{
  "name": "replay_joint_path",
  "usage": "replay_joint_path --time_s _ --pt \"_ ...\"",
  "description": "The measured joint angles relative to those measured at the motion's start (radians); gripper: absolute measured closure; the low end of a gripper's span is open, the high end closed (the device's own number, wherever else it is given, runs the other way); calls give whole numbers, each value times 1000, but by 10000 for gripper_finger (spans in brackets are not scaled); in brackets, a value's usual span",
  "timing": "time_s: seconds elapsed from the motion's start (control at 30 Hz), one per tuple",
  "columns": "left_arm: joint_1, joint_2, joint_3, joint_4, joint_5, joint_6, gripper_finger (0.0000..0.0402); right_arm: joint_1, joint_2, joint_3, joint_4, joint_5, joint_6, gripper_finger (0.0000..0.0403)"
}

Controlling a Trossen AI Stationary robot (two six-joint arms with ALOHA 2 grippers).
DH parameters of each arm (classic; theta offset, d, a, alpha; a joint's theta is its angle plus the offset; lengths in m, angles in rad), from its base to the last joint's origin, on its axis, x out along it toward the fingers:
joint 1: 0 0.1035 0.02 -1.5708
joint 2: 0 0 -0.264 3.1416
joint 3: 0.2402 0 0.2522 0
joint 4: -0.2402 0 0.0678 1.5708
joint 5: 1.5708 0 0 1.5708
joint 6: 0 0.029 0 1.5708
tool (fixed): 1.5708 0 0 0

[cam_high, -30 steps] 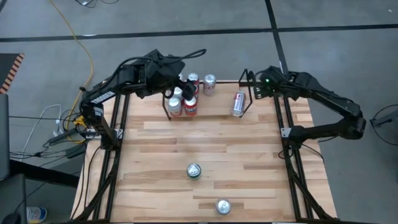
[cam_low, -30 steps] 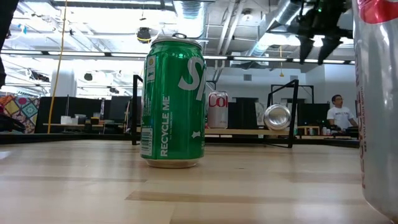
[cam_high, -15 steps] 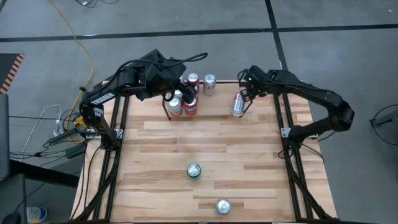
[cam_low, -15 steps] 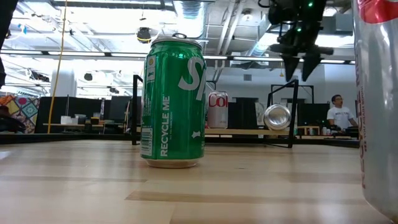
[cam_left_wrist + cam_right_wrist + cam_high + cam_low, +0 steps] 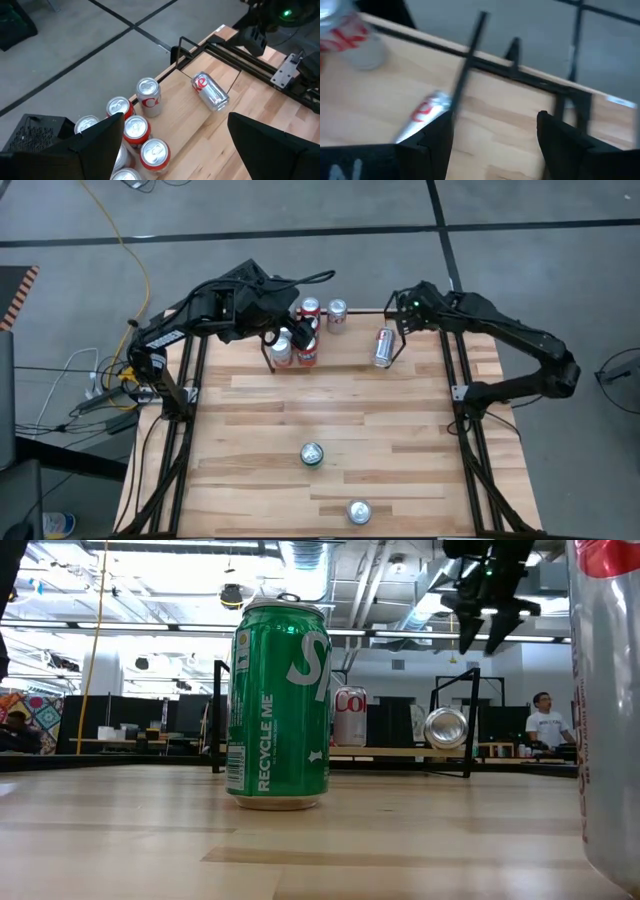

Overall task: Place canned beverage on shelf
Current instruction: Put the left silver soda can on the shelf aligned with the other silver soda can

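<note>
At the far edge of the table, upper centre of the overhead frame, the shelf (image 5: 345, 340) already carries a cluster of upright cans (image 5: 300, 335) at its left end, apparently packed together to leave room for more. One silver-and-red can (image 5: 384, 347) lies tipped on its side near the shelf's right end, likely a placement gone wrong. The right gripper (image 5: 402, 320) hovers just above and beside that fallen can, fingers spread wide and holding nothing, probably poised to right it. The left gripper (image 5: 283, 320) hangs over the upright cluster, jaws also wide and empty. Two more cans, a green can (image 5: 312, 454) and a second can (image 5: 358, 511), wait upright lower centre, well apart from both arms.
</note>
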Motion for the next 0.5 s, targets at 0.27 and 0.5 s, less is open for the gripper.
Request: replay_joint_path --time_s 0.27,0.5 --pt "0 0 0 0 -1 -1 61 -81 80 0 -117 -7 -15 143" --pt "0 0 0 0 0 -2 61 -56 148 0 -44 -92 -90 143"
